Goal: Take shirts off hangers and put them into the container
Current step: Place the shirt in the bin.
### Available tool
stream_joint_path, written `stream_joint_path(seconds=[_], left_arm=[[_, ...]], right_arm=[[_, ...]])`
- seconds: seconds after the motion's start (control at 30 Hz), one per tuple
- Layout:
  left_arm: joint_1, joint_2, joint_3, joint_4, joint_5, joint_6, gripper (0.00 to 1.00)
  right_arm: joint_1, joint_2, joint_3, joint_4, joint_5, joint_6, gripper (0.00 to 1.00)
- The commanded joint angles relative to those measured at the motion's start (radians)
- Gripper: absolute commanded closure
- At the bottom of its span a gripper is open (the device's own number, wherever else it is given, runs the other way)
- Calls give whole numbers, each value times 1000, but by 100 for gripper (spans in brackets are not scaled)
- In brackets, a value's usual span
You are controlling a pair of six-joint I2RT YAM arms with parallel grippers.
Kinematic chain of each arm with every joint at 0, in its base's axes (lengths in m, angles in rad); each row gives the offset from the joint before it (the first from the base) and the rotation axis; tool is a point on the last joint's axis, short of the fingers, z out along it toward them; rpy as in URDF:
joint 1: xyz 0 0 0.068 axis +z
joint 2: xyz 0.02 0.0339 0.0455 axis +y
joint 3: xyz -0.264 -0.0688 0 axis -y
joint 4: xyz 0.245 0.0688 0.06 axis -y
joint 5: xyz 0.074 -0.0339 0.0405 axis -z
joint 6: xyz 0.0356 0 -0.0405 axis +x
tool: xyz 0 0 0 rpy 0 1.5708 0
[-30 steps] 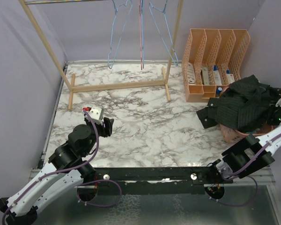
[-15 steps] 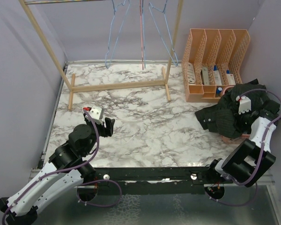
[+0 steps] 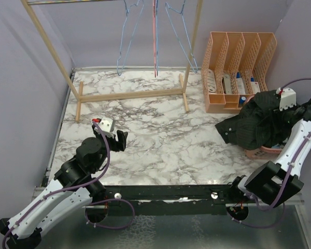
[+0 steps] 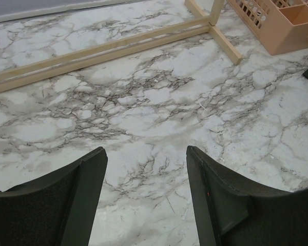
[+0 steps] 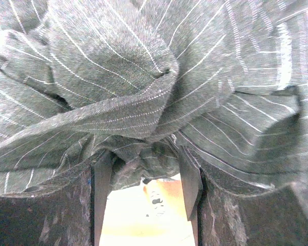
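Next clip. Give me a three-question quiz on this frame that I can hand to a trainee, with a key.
1. Short answer: what does the left gripper hold above the marble table?
2. True or false: a shirt hangs on one of the wire hangers on the wooden rack.
3. Where is the black pinstriped shirt?
A) spread flat mid-table
B) heaped on the pink basket, one part draped over its rim
C) hanging on the rack

Key
1. Nothing; its jaws stand open over bare marble.
2. False; the hangers are bare.
3. B
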Motion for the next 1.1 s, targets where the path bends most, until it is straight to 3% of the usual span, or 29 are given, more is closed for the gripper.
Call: stream_joint_path(seconds=[0.0,0.2,0.5,0.67,0.9,1.07], left_arm=[[0,-17,-8,13,-8,-9,34],[1,-31,-7,10,-12,-7,34],[2,-26,-5,8,-25,-10,34],[2,-28,-5,5,-34,-14,34],[3,-20,-5,6,-35,-16,34],[4,-15,-5,8,-28,-15,34]], right_arm=[[3,-40,105,-112,-28,5,45],[4,-46,159,-22,-96,104,41],[12,186,208,-14,-278,211,61],[88,228,-2,78,-111,172,66],[172,175,-448,392,225,92,66],[172,238,-576,520,327,72,68]])
